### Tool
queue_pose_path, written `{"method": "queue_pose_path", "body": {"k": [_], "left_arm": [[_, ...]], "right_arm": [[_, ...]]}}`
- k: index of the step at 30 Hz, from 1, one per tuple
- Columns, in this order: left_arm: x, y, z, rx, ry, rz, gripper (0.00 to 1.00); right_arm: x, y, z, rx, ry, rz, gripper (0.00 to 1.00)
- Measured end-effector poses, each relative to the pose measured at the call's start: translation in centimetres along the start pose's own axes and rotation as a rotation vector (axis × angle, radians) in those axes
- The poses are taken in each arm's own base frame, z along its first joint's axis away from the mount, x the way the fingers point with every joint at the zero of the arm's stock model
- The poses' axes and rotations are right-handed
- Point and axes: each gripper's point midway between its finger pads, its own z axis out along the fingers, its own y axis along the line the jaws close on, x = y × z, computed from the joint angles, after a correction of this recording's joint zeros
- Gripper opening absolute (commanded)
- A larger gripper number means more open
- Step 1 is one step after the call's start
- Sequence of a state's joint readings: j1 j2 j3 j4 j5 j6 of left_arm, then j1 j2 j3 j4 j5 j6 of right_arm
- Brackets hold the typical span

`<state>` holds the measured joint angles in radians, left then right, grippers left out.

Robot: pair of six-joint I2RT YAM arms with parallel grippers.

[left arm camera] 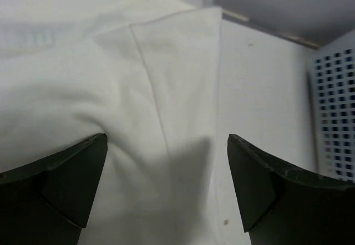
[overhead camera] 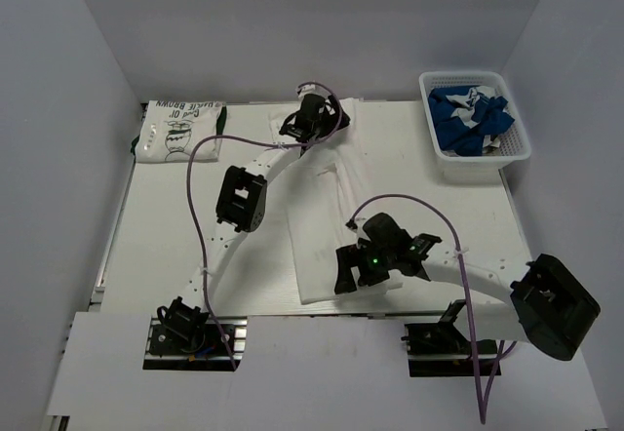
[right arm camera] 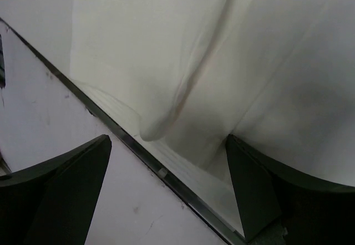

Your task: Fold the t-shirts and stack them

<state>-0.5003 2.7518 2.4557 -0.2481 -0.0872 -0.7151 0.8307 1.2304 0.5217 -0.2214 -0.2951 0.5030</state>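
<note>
Left pincer [overhead camera: 314, 119]: released, jaws spread wide, low over the 12 o'clock end of the white t-shirt [overhead camera: 317, 226], with nothing between the fingers [left arm camera: 66, 184].
Right pincer [overhead camera: 375, 260]: likewise released, poised over the 6 o'clock hem. Stationed at opposite ends, probably to pinch both at once for the next fold.
White t-shirt: centre of counter [overhead camera: 195, 236], laid as a long narrow strip running 12 to 6. Soft matte cloth with a raised seam line, shallow creases, and one rolled pleat near the hem, which reaches the metal trim [right arm camera: 161, 173] at the near edge.
Printed t-shirt [overhead camera: 180, 131]: 10 o'clock corner, a compact folded rectangle with green cartoon and lettering uppermost. Judged the base of the stack.
Blue t-shirt [overhead camera: 468, 114]: 2 o'clock, crumpled, royal blue with white marks, awaiting its turn inside the basket [overhead camera: 478, 163].
Basket: rigid white plastic mesh with a square grid.
Counter: smooth, flat, white.
</note>
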Motion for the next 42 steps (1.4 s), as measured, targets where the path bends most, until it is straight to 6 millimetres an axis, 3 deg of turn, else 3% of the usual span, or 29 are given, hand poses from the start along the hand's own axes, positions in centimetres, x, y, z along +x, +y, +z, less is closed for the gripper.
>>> {"method": "queue_pose_path", "body": {"k": [3,11,17,20,22,26,27,30,32,34,36,39,42], "left_arm": [[0.2,-2.2,1.4,0.145,-0.03,-0.021,1.0],[1.1,-4.9,1.2,0.337,-0.011,-0.021,1.0],[0.7,-5.5,0.4,0.348,-0.004,0.046,1.0],[-1.5,-7.0,-1.8,0.351,-0.016,0.106,1.0],[-3.7,-8.2,-5.0,0.334,-0.028,0.147,1.0],[-7.8,-10.6,-15.4,0.309,-0.055,0.194,1.0],[-9.1,-11.8,-20.3,0.331,-0.079,0.199,1.0],[-10.2,-12.5,-30.5,0.38,-0.155,0.184,1.0],[-8.1,-11.1,-35.7,0.399,-0.156,0.154,1.0],[-4.0,-8.0,-38.3,0.38,-0.088,0.123,1.0],[0.7,-4.9,-38.7,0.344,0.01,0.093,1.0],[10.4,1.5,-38.4,0.209,0.259,0.064,1.0],[17.6,5.9,-40.7,0.095,0.472,0.052,1.0]], "right_arm": [[0.7,1.0,0.2,-0.025,0.021,-0.055,0.9],[1.1,1.9,0.0,0.016,0.062,-0.182,0.9],[-3.7,1.1,-2.7,0.205,-0.108,-0.162,0.9],[-5.0,0.7,-5.0,0.26,-0.223,-0.094,0.9],[-5.6,0.7,-6.3,0.272,-0.291,-0.035,0.9],[-5.2,-0.6,-7.9,0.315,-0.362,0.08,0.9],[-4.8,-1.2,-8.0,0.333,-0.367,0.105,0.9],[-3.3,-3.2,-8.0,0.39,-0.363,0.176,0.9],[-2.5,-4.3,-7.9,0.422,-0.348,0.211,0.9],[-1.7,-5.2,-7.7,0.452,-0.325,0.237,0.9],[-1.2,-5.8,-7.7,0.472,-0.308,0.254,0.9],[-0.3,-6.8,-7.4,0.494,-0.283,0.277,0.9],[1.0,-7.6,-6.9,0.504,-0.245,0.297,0.9]]}}
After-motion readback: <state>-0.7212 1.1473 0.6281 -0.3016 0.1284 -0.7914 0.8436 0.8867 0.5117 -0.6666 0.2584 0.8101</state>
